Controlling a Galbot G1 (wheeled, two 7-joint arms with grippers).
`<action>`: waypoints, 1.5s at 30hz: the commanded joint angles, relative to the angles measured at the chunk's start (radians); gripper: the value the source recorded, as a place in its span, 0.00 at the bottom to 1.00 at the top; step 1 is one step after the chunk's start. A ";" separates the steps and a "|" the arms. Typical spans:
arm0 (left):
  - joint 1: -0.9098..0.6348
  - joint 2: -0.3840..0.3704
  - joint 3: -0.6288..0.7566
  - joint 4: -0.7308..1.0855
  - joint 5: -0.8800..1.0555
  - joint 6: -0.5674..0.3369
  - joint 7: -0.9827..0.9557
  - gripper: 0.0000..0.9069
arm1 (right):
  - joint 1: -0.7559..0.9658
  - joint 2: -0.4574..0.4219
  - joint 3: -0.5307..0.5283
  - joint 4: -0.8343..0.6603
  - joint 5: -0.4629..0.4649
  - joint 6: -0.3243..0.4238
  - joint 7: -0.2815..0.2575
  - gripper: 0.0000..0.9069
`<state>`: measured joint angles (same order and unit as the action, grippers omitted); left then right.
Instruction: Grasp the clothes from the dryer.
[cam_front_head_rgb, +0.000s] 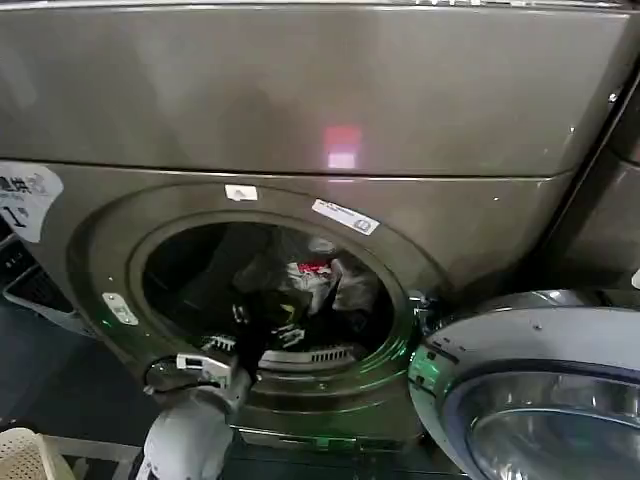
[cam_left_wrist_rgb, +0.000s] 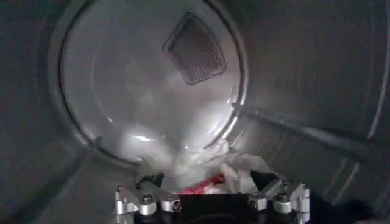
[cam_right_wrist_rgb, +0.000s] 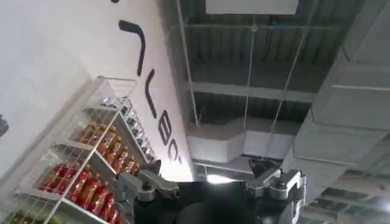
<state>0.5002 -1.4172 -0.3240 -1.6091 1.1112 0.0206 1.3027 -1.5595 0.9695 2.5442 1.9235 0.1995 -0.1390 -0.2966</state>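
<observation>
**Clothes low in the drum, left gripper inside the porthole**

Clothes (cam_left_wrist_rgb: 204, 167) lie in a loose heap on the drum floor, just ahead of the left gripper (cam_left_wrist_rgb: 207, 179). In the left wrist view its two dark fingertips (cam_left_wrist_rgb: 150, 180) stand spread apart, one on either side of the pile's near edge, and nothing is pinched between them. A small red-pink piece (cam_left_wrist_rgb: 204, 184) sits right at the gripper's mouth, between the fingertips; light grey-white fabric rises behind it and to both sides.

From the head view, the left arm reaches up from below into the round porthole of the dryer (cam_front_head_rgb: 320, 100), and the left gripper (cam_front_head_rgb: 262, 322) is past the lower rim, inside the opening. The porthole ring (cam_front_head_rgb: 100, 260) leaves free room above the arm and to both sides; the arm runs close over the ring's lower edge.

Beyond the pile, the steel drum wall (cam_left_wrist_rgb: 304, 73) curves away from the gripper on every side, with a raised rib (cam_left_wrist_rgb: 298, 131) running along it beside the clothes. Farther still stands the pale round back plate (cam_left_wrist_rgb: 122, 79) with a perforated vent (cam_left_wrist_rgb: 195, 50). The space ahead of and above the gripper, between the pile and the back plate, is open.

The dryer door (cam_front_head_rgb: 535, 395) hangs swung open beside the porthole, on the side away from the left arm.

The right gripper (cam_right_wrist_rgb: 210, 179) is raised toward the ceiling, well away from the dryer, fingers spread and holding nothing, with a wire shelf of bottles (cam_right_wrist_rgb: 91, 164) beside it.
</observation>
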 joint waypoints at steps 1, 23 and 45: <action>-0.049 0.015 0.020 0.143 -0.015 -0.010 0.047 1.00 | 0.000 0.002 -0.009 0.002 0.001 0.000 -0.001 1.00; -0.229 0.121 0.313 0.307 0.003 0.019 0.047 1.00 | 0.006 0.006 -0.043 0.002 0.000 0.001 -0.007 1.00; -0.231 0.278 0.536 0.183 -0.302 0.123 0.050 1.00 | 0.025 0.036 -0.104 0.019 -0.004 0.013 -0.017 1.00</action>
<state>0.2401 -1.1643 0.1888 -1.3703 0.8388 0.1282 1.3526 -1.5355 1.0048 2.4448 1.9403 0.1952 -0.1256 -0.3139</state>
